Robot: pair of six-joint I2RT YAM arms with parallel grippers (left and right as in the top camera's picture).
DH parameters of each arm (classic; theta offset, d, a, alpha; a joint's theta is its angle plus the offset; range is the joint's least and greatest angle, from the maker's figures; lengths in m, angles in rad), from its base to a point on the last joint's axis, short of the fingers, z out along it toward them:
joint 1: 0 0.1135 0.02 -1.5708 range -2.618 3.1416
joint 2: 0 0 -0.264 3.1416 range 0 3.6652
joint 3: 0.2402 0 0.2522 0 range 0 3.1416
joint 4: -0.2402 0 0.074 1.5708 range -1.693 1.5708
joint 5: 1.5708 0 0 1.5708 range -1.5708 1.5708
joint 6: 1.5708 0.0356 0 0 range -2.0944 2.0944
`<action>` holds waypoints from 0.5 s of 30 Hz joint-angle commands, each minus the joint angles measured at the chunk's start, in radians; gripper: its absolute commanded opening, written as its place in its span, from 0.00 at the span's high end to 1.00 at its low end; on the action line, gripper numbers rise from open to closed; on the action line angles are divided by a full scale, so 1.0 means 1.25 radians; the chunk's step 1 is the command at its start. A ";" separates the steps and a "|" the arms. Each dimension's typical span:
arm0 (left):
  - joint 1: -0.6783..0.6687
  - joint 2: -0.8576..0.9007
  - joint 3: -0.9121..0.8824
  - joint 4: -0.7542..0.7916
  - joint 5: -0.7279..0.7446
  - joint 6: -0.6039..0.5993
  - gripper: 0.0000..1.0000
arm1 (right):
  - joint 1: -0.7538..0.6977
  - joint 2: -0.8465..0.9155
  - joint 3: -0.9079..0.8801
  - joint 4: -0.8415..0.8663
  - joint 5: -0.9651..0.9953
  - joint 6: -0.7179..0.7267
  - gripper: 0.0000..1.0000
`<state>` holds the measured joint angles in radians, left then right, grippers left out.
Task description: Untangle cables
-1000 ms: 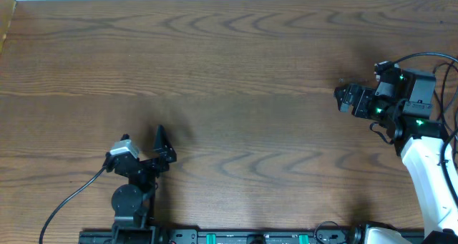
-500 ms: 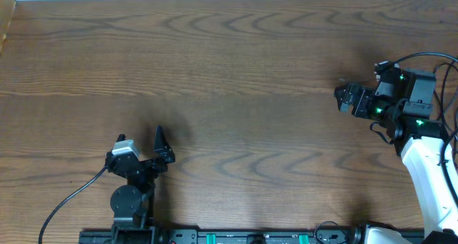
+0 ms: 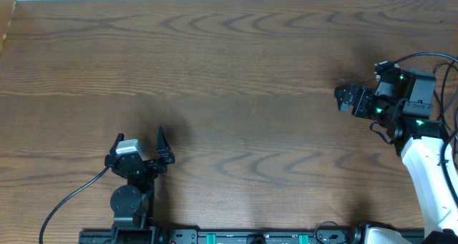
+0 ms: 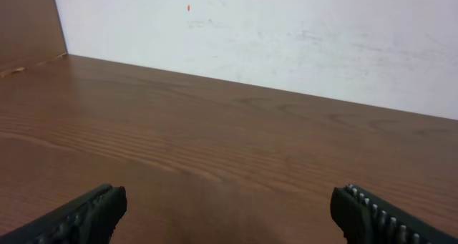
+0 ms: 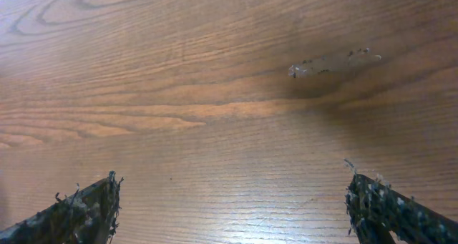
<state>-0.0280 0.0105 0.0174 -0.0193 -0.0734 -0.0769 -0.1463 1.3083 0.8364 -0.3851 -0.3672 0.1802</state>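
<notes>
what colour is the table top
Dark brown with a wavy wood grain. The table shows best in the right wrist view.

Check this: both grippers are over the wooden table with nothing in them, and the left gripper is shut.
One error: the left gripper is open, not shut. The left wrist view shows its fingers wide apart with only wood between them. The rest holds: it and the right gripper are over the wooden table, both empty.

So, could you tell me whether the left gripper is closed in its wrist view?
No, the left gripper is open: its fingers stand far apart, with wooden table showing between them.
</notes>
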 commanded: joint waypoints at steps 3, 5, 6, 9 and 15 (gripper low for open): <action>0.003 -0.005 -0.011 -0.038 -0.013 0.014 0.04 | 0.003 0.002 0.002 -0.001 -0.005 0.011 0.01; 0.003 -0.005 -0.011 -0.038 -0.013 0.014 0.05 | 0.003 0.002 0.002 -0.001 -0.005 0.011 0.01; 0.003 -0.005 -0.011 -0.038 -0.014 0.014 0.04 | 0.003 0.002 0.002 -0.001 -0.004 0.011 0.01; 0.003 -0.005 -0.011 -0.038 -0.013 0.014 0.04 | 0.003 0.002 0.002 -0.001 -0.004 0.011 0.01; 0.003 -0.005 -0.011 -0.038 -0.014 0.014 0.04 | 0.003 0.002 0.002 -0.001 -0.005 0.011 0.01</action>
<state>-0.0280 0.0105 0.0174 -0.0193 -0.0734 -0.0761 -0.1463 1.3083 0.8364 -0.3851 -0.3672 0.1802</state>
